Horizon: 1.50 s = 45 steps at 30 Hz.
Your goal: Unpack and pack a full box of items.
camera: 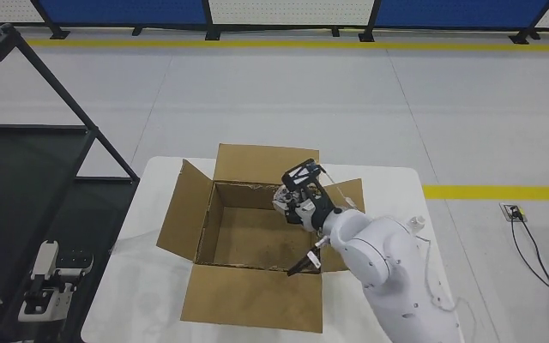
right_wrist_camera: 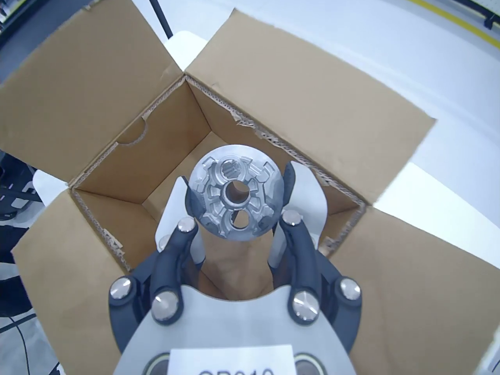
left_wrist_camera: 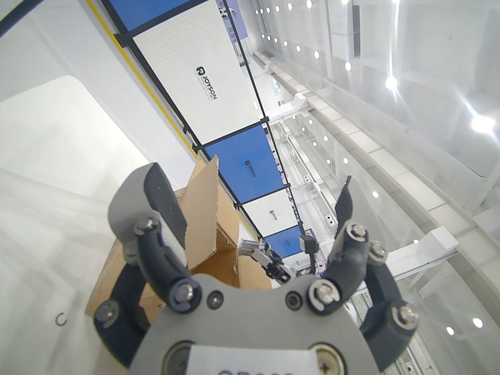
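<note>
The right gripper (right_wrist_camera: 238, 191) is clamped on a round grey cast-metal disc (right_wrist_camera: 256, 181) held over the open brown cardboard box (right_wrist_camera: 164, 146), whose floor looks bare, so I'd guess unpacking: next, move it clear of the box and release.

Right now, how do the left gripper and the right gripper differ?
The left gripper is open and empty; the right gripper is shut on a metal disc. The right gripper points nearly level over the open box; the left gripper sits outside it, pointing past a flap. Both are the same two-fingered design.
</note>
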### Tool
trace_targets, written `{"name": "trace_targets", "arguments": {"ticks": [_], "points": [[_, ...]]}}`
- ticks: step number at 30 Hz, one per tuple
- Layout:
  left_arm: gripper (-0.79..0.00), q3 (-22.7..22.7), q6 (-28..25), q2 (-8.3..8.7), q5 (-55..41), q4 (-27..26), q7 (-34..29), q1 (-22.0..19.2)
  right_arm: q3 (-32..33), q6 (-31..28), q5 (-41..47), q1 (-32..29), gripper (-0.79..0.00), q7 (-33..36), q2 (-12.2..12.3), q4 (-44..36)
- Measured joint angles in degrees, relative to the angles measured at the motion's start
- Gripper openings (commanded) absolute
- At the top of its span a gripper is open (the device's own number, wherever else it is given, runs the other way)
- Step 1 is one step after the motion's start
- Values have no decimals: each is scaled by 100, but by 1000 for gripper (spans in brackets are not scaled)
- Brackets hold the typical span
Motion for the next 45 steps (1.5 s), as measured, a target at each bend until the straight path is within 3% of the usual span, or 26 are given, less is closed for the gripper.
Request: {"name": "trace_targets", "arguments": {"ticks": [8,14,17,25,45], "points": [[0,0,0,0,0,0,0,0,2443,-720,974,-1735,-785,560,312,-2173],[0,0,0,0,0,0,0,0,3920,-1134,1464,-2943,-785,697,432,-2743],[0,0,0,0,0,0,0,0,4308,-1229,1516,-3435,-785,680,465,-2736],[0,0,0,0,0,0,0,0,4295,-1481,1043,-4044,-785,646,559,-2195],[0,0,0,0,0,0,0,0,3446,-1239,-205,-3481,-785,401,767,-402]]}}
